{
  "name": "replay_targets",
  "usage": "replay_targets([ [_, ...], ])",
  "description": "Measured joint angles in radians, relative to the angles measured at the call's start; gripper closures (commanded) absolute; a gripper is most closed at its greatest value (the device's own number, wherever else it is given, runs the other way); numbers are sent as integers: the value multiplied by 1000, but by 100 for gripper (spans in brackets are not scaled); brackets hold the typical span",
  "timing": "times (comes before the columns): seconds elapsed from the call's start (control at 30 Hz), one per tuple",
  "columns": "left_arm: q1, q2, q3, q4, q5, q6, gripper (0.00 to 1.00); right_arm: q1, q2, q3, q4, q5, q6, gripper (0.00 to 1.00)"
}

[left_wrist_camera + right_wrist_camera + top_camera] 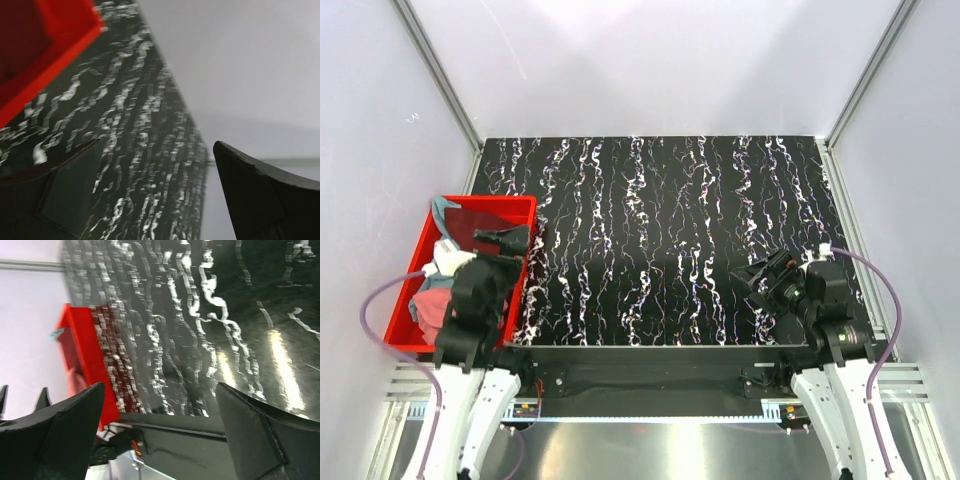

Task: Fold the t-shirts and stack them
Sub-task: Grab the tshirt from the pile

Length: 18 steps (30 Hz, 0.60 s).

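Cotton t-shirts (432, 300) lie heaped inside the red bin (490, 200); left end effector (510, 240) and right end effector (748, 282), both spread, may grab two.

**Two Black-and-White Robot Arms**

The left arm (470, 310) and right arm (825, 310) are black on top and white near the bottom. A thin see-through purple tube (363, 320) loops beside each one. The fingers (260, 440) are black, wide and flat with pointy tips.
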Motion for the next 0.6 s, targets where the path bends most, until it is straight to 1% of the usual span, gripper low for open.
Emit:
replay_targets([
  [0.1, 0, 158, 108, -129, -57, -16, 1, 0, 102, 64, -58, 28, -49, 0],
  [0.23, 5, 236, 155, -175, -130, -8, 1, 0, 232, 132, -114, 19, -119, 0],
  [0.3, 46, 276, 175, -172, -139, 34, 1, 0, 290, 168, -146, -5, -145, 0],
  [0.33, 77, 324, 210, -195, -139, 53, 1, -1, 322, 187, -162, -35, -164, 0],
  [0.37, 108, 389, 262, -216, -142, 71, 1, -1, 349, 201, -169, -64, -181, 0],
  [0.5, 254, 764, 566, -299, -153, 161, 1, -1, 396, 207, -153, -206, -214, 0],
  [0.6, 315, 977, 702, -322, -170, 219, 2, -1, 386, 207, -126, -274, -224, 0],
])
